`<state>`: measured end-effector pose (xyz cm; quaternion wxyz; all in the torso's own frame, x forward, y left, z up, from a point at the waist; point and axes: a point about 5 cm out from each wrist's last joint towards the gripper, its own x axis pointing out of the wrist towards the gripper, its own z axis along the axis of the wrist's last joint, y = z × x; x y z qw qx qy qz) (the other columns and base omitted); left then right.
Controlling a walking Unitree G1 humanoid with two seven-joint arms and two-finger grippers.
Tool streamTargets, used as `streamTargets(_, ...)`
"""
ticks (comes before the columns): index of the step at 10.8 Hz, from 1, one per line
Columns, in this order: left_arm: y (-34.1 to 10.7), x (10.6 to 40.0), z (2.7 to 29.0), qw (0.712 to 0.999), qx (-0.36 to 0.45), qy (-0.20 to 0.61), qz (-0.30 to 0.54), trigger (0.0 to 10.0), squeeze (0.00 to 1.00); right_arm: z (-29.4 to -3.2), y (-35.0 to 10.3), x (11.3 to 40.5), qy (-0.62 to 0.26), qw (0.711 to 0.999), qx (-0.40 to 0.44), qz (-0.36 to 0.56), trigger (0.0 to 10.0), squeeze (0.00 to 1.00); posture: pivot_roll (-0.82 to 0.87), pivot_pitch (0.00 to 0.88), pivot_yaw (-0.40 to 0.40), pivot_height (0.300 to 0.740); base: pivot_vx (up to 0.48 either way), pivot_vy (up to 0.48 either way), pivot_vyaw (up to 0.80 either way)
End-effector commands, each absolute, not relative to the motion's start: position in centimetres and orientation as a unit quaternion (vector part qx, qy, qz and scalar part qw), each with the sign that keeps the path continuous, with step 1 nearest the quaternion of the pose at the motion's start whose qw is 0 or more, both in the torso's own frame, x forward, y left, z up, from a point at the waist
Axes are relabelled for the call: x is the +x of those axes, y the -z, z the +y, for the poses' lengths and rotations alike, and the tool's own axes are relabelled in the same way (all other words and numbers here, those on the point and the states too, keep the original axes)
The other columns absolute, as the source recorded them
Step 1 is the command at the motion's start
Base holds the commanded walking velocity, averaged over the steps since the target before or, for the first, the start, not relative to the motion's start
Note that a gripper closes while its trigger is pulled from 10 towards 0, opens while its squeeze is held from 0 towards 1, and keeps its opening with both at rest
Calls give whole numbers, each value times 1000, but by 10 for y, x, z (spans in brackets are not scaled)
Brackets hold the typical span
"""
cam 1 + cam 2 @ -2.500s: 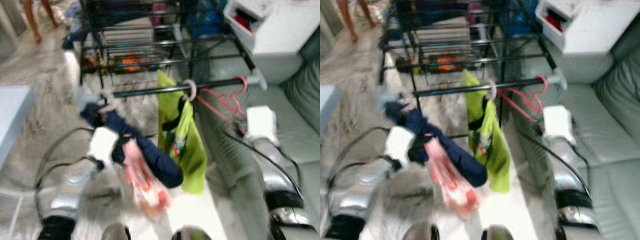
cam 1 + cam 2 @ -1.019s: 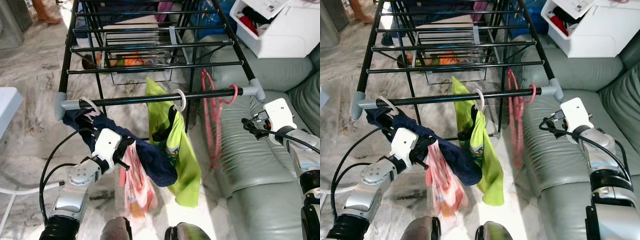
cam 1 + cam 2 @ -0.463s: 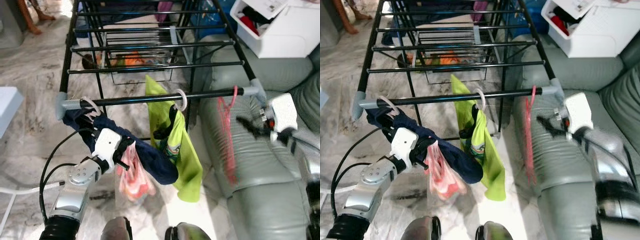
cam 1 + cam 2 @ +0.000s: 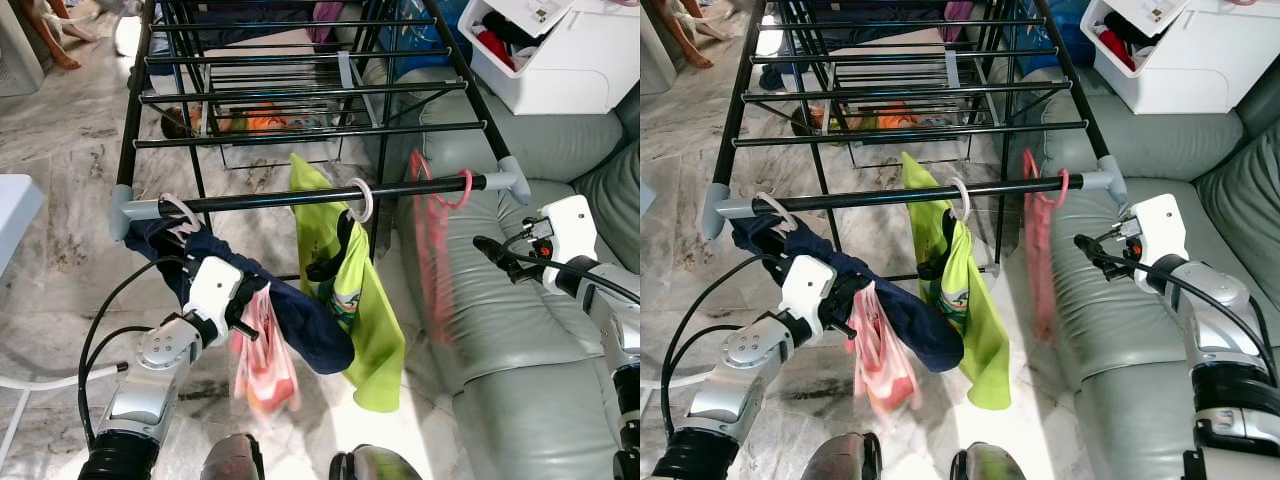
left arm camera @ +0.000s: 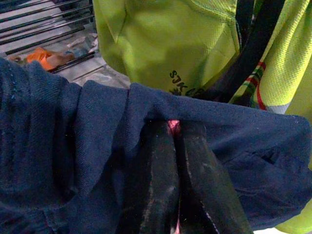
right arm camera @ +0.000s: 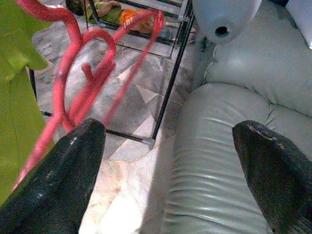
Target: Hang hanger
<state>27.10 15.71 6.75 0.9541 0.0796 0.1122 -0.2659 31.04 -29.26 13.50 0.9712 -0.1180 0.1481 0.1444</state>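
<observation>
Hanging from the drying rack's front rail [image 4: 300, 198], the pink hanger [image 4: 432, 230] has its hook over the bar, so the right gripper [image 4: 487, 247] sits beside it, over the sofa [image 4: 520, 390].

Left wrist view: left gripper [image 5: 178, 161] jaws pinch a pink-and-white cloth [image 5: 73, 141].

Right wrist view: jaws spread wide, empty.

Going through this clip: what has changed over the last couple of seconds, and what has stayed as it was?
The red plastic hanger now hangs free from the black front rail of the drying rack, blurred as it swings. The right gripper, up at the hanger before, has drawn back over the grey sofa with fingers open. The left gripper stays shut on the pink-and-white cloth; the lime-green shirt hangs as before.
</observation>
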Motion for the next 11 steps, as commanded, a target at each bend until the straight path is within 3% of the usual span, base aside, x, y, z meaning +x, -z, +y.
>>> streamTargets(1,-70,272,158,955,87,263,110,10000,0,-295,-141,310,-144,972,-119,140,10000,0,-68,96,-46,740,0,0,0)
streamTargets(5,-70,272,158,955,87,263,110,10000,0,-295,-141,310,-144,972,-119,140,10000,0,-68,96,-46,740,0,0,0)
streamTargets(7,-65,280,159,958,107,237,118,10000,0,-243,-107,264,-56,989,-103,93,10000,0,-108,79,-28,740,0,0,0)
streamTargets(11,-63,278,161,959,112,230,122,10000,0,-229,-111,265,-122,977,-159,77,10000,0,-100,98,-34,740,0,0,0)
